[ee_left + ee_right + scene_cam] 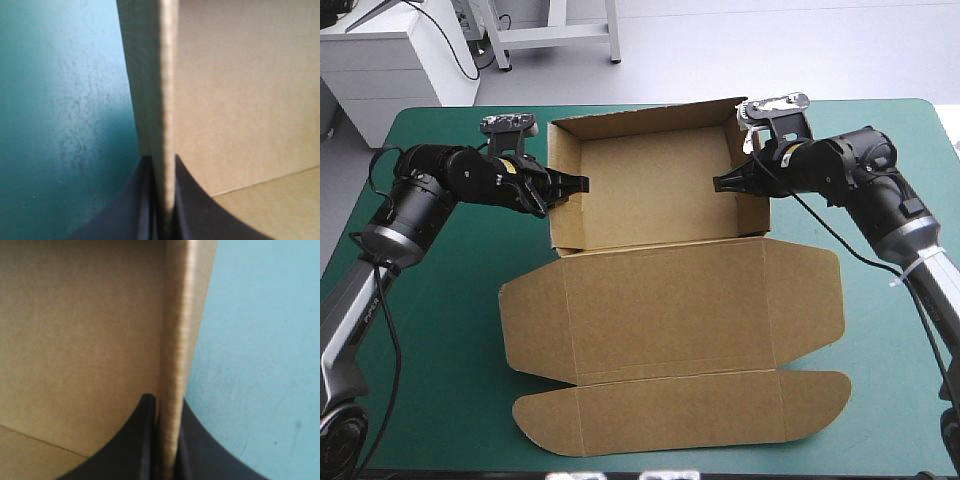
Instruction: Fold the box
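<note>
The box (pixel 650 190) sits at the middle of the tabletop (pixel 440 330) as an open brown tray toward the far edge, its side and far walls raised. Its lid (pixel 670 310) is spread flat on the teal-green cover toward the near edge and ends in a long rounded flap (pixel 680 415). The left pincer (pixel 582 183) reaches in from the left side and is clamped on the tray's left wall (pixel 554 185). In the left wrist view that wall (pixel 165 75) stands as a thin upright sheet between the two black fingers (pixel 192 200), which are all but closed on it, with tray floor on one side and bare cover (pixel 60 125) on the other. The right pincer (pixel 718 184) mirrors it from the right, pinching the right wall (pixel 748 175). Its wrist view shows the wall's edge (pixel 180 315) rising from between near-closed fingers (pixel 137 440), with brown board inside and cover (pixel 265 365) outside.
</note>
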`<state>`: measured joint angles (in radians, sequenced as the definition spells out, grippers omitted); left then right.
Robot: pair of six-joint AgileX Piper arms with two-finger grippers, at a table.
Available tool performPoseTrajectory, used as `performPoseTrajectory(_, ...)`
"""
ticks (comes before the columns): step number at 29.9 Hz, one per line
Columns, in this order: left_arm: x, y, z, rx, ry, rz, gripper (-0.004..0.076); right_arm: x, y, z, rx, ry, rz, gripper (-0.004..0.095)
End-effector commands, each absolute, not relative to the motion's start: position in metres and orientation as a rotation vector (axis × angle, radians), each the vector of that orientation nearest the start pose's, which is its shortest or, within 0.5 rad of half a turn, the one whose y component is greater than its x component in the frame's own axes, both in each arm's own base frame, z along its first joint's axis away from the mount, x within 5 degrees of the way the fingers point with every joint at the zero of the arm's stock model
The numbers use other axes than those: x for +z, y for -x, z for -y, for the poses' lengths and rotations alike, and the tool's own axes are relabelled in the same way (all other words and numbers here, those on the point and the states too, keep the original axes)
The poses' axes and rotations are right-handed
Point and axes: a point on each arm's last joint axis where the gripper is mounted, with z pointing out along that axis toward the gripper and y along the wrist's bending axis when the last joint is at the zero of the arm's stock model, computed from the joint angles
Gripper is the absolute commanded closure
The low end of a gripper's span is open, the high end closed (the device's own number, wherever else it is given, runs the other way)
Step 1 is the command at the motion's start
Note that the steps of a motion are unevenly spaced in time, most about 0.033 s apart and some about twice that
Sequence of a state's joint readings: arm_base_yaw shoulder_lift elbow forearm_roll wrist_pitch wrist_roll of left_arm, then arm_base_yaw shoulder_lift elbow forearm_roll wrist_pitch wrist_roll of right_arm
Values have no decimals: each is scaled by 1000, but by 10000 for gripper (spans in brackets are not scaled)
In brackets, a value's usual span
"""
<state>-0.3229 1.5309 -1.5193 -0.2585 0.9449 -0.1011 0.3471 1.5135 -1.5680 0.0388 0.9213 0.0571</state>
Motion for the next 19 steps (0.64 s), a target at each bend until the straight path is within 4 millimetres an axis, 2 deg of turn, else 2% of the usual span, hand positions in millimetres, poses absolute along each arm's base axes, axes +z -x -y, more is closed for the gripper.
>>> performPoseTrajectory(1,412,-313,123,-492,-209,-2294,732,416,-290,-112,249,379,-2330,905)
performPoseTrajectory(4,407,-314,125,-491,-218,-2320,732,398,-288,-112,253,355,-2374,905)
performPoseTrajectory(8,388,-320,134,-479,-255,-2412,732,371,-289,-111,247,338,-2431,906)
performPoseTrajectory(19,325,-334,176,-484,-358,-2593,732,336,-302,-118,272,291,-2525,909)
